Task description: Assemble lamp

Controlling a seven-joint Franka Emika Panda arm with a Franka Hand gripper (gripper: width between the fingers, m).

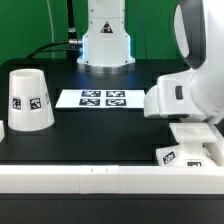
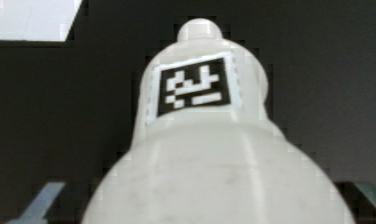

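Observation:
The lamp bulb [image 2: 203,130] is white with a square tag on its neck. It fills the wrist view, narrow tip pointing away over the black table. My gripper [image 2: 203,205] is shut on its wide body; only the fingertips [image 2: 46,200] show, at the frame's lower corners. In the exterior view the gripper and bulb are hidden behind the arm [image 1: 185,95], which is low at that view's right. The tapered shade [image 1: 30,100] stands at the exterior view's left. The flat square base [image 1: 188,150], with tags on its edge, lies at the lower right under the arm.
The marker board [image 1: 103,98] lies flat in the middle of the table. The robot's pedestal [image 1: 106,45] stands behind it. A white wall [image 1: 90,180] runs along the table's near edge. A white patch [image 2: 28,20] shows in a corner of the wrist view.

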